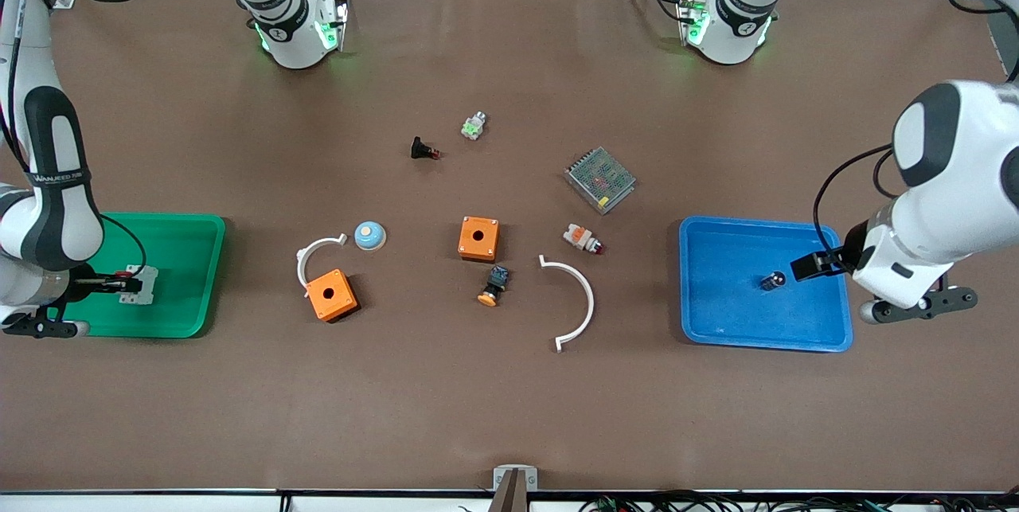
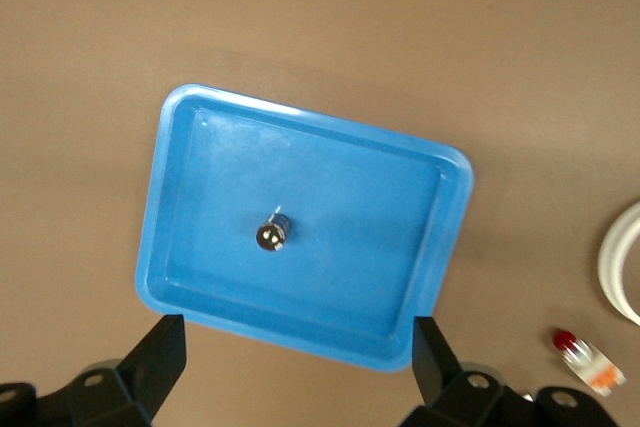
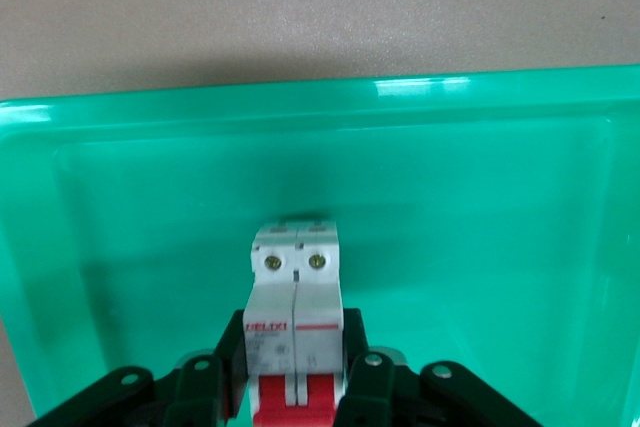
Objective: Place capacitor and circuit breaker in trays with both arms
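The capacitor (image 1: 771, 282), a short dark cylinder with a silvery end, lies alone in the blue tray (image 1: 716, 321); it also shows in the left wrist view (image 2: 270, 235). My left gripper (image 1: 818, 264) is open and empty, up over the tray's edge at the left arm's end (image 2: 297, 367). The white-grey circuit breaker (image 1: 142, 285) with red levers is inside the green tray (image 1: 191, 257). My right gripper (image 1: 111, 283) is opening around the circuit breaker (image 3: 297, 307), one finger (image 3: 222, 367) on each side, low in the green tray (image 3: 480, 247).
Between the trays lie two orange boxes (image 1: 478, 238) (image 1: 331, 295), two white arcs (image 1: 575, 301) (image 1: 312, 255), a blue dome (image 1: 370, 235), an orange-capped button (image 1: 493, 287), a white-orange part (image 1: 582, 239), a mesh metal box (image 1: 600, 178), a black push-button (image 1: 423, 150) and a small green-white part (image 1: 473, 126).
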Controlling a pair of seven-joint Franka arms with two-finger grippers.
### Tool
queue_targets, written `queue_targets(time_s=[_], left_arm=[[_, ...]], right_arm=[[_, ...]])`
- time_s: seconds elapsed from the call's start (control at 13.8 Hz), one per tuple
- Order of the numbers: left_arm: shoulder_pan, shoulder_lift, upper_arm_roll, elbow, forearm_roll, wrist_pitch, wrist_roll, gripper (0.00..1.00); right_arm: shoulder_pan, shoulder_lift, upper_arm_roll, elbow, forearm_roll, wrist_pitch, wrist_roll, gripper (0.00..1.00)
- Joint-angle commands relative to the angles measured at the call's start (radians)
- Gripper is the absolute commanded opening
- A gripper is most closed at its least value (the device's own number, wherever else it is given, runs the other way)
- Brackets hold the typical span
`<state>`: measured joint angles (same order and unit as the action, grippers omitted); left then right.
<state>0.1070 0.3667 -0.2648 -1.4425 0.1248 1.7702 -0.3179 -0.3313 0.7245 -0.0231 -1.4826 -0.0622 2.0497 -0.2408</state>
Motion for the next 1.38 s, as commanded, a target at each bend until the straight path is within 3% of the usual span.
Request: queue_targets(time_s=[0.0, 0.22, 0.58, 0.8, 1.02, 1.16, 1.31], left_arm=[[0.007, -0.063, -0.013, 0.040, 0.004, -0.099, 0.019, 1.00], [0.008, -0.144, -0.013, 0.040, 0.004, -0.153, 0.022, 1.00], [0.013, -0.250, 0.001, 0.034, -0.014, -0.222, 0.143, 1.00], [-0.056, -0.302, 0.097, 0.018, -0.033, -0.288, 0.221, 1.00], [-0.110, -0.337, 0.176, -0.009, -0.083, -0.298, 0.227, 1.00], [-0.145, -0.370, 0.220, -0.051, -0.112, -0.290, 0.230, 1.00], [-0.147, -0.374, 0.220, -0.052, -0.114, -0.290, 0.229, 1.00]], right_arm=[[-0.018, 0.006, 0.018, 0.028, -0.018, -0.010, -0.005, 0.99], [-0.009, -0.016, 0.020, 0.022, -0.013, -0.037, -0.003, 1.00], [0.063, -0.196, 0.025, -0.016, -0.010, -0.253, 0.072, 0.98], [0.133, -0.380, 0.025, -0.201, -0.010, -0.246, 0.164, 0.98], [0.210, -0.532, 0.025, -0.315, -0.008, -0.255, 0.245, 0.98], [0.239, -0.606, 0.026, -0.338, -0.007, -0.278, 0.248, 0.99], [0.259, -0.660, 0.028, -0.331, 0.011, -0.333, 0.253, 0.99]])
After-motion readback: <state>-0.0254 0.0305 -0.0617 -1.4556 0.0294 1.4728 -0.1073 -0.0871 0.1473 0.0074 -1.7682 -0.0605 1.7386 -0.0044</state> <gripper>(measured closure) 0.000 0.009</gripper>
